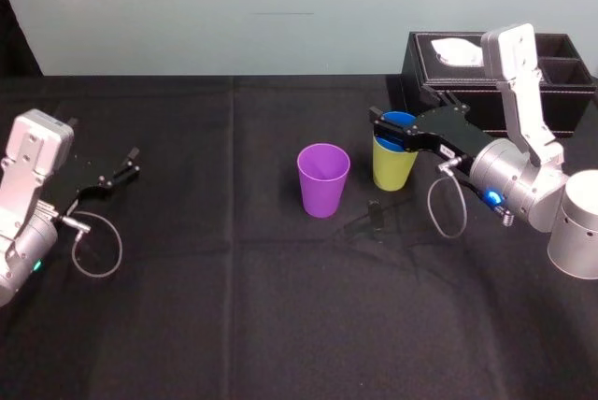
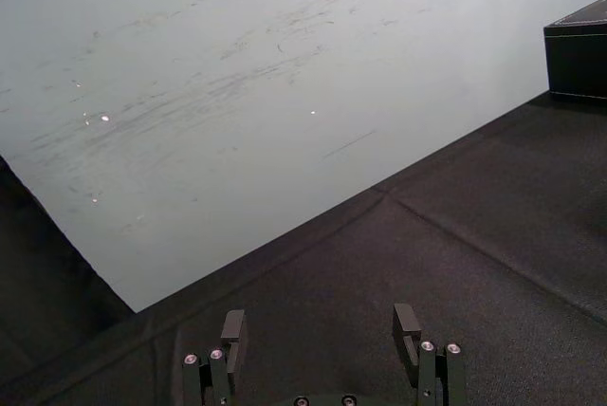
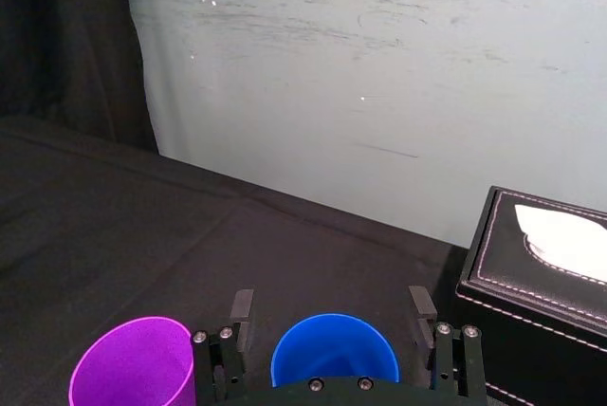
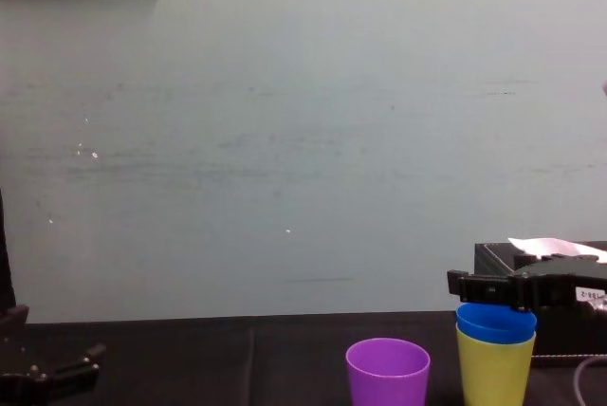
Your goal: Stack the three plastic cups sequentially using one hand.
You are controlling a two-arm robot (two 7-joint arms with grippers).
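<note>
The bench (image 1: pixel 234 278) is covered by a black cloth.

Cups:
- The blue cup (image 1: pixel 400 121) sits upright, nested inside the yellow-green cup (image 1: pixel 392 168). In the chest view only the blue rim band projects above the yellow-green rim.
- This two-cup stack stands right of centre on the bench, just in front of the black tissue box (image 1: pixel 561 92) at the far right.
- The purple cup (image 1: pixel 323 180) stands upright and alone, mouth up, just left of the stack. It is close to the stack but not touching it.

Right hand (image 1: pixel 385 129):
- It reaches in from the right at the level of the blue rim.
- In the right wrist view its fingers (image 3: pixel 242 306) are spread apart, one on each side of the blue cup. A narrow gap shows between each finger and the rim, so the cup is straddled, not clamped.

Left hand (image 1: pixel 131 164):
- It is parked over the left side of the bench, well apart from all three cups.
- Its fingers are spread apart, with only bare cloth between them.
</note>
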